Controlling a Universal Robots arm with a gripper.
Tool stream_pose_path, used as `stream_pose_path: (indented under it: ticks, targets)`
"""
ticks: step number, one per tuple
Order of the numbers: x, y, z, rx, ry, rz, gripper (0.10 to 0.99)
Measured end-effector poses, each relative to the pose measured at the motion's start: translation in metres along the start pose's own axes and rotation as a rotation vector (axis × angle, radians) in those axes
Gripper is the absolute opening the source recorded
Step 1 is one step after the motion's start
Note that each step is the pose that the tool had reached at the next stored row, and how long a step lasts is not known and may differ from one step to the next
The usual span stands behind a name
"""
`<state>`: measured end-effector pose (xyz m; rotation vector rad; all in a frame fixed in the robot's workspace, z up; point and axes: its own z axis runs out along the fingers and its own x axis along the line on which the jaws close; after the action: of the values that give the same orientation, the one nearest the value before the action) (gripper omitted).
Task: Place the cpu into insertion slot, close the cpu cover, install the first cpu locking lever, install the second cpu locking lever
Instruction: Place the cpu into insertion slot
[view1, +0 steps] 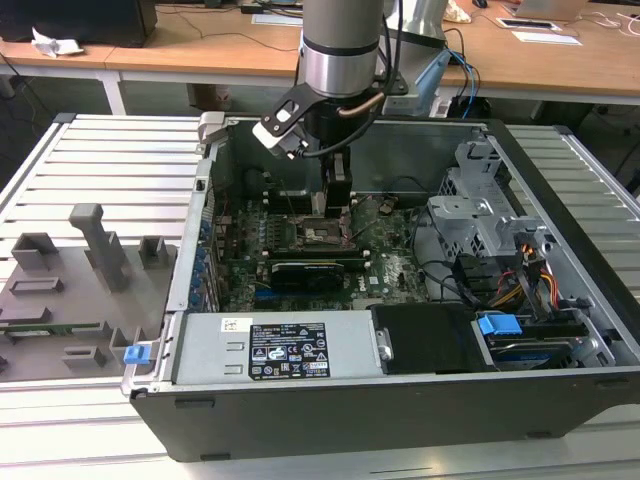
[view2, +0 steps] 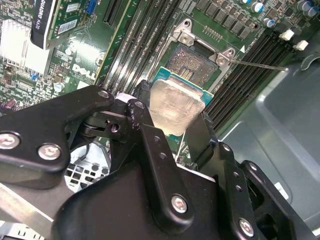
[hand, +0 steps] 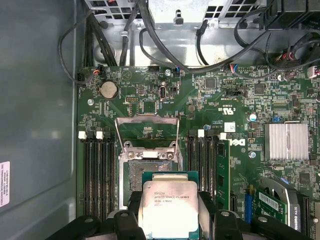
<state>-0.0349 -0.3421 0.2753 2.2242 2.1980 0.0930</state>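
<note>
Dull silver metal cpu (hand: 170, 207), thin bright metal cpu cover (hand: 147, 119), glossy green circuit board (hand: 150, 102), matt grey case wall (hand: 35, 100)

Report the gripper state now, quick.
Gripper: mostly open, holding the cpu by its edges, close to the insertion slot but not seated in it.

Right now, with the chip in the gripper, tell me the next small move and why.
Probably slide the chip across until it hangs squarely over the socket. The gripper holds it by two edges, and in both wrist views it overlaps just one side of the open socket, leaving most of its centre bare.
</note>
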Motion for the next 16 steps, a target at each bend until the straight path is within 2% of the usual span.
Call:
stream_pose_path:
  ticks: [16]
  targets:
    - [0.0008,-0.0006,0.0088,0.0,-0.0005,0.009,0.529]
